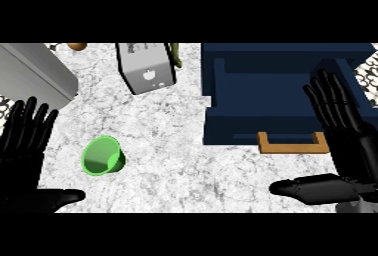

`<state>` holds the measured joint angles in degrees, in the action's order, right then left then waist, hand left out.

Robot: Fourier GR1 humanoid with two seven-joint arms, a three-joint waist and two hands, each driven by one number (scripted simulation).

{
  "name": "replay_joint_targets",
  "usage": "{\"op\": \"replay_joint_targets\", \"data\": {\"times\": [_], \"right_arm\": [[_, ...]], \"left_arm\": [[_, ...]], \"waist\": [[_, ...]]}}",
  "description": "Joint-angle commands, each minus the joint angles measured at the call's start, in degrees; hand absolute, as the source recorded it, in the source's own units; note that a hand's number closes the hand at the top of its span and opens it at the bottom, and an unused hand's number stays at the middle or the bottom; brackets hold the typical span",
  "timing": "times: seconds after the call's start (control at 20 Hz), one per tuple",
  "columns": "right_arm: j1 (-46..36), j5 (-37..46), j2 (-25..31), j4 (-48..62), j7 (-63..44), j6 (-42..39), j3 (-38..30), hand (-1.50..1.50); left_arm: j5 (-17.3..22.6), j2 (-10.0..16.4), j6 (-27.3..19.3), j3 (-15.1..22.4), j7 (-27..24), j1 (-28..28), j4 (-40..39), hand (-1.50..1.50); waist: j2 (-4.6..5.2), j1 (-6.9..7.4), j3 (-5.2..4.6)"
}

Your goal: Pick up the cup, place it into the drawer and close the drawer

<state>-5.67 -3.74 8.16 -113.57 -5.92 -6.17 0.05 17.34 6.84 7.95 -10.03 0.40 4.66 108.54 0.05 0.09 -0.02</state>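
The marble counter (177,150) carries an open blue drawer (230,127) at the right. The right hand (356,147) is beside its wooden handle (293,146) and the left hand (23,142) is at the left edge, both spread flat and holding nothing. The green cup (103,156) lies tipped on the counter near the left hand.

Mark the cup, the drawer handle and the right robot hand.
cup (101,157): head view, on its green inner wall.
drawer handle (293,148): head view, on its front bar.
right robot hand (356,150): head view, on its palm.
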Motion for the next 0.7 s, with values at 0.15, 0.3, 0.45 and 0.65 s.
{"op": "replay_joint_targets", "data": {"times": [0.15,0.3,0.45,0.65], "right_arm": [[-4.95,-2.27,1.02,4.10,0.04,-1.61,-3.67,-1.50],[-6.71,-0.69,0.30,7.21,1.95,-1.65,-2.51,-1.50],[-3.41,0.26,-0.12,4.85,4.46,-1.66,-2.25,-1.50],[-5.75,-1.63,2.09,3.23,-0.27,-2.95,-4.34,-1.50]], "left_arm": [[-2.96,0.39,0.60,-1.31,-3.12,-2.96,-11.37,-1.50],[-3.13,0.62,4.15,-2.91,-9.45,0.31,-16.93,-1.50],[-7.52,-1.29,3.74,-2.36,-18.14,0.57,-26.35,-1.50],[-6.82,1.69,3.69,-5.36,-18.11,-2.85,-32.25,-1.50]], "waist": [[-0.02,-0.12,0.01],[-0.01,0.06,0.01],[0.02,-0.19,-0.01],[-0.05,-0.19,0.00]]}}
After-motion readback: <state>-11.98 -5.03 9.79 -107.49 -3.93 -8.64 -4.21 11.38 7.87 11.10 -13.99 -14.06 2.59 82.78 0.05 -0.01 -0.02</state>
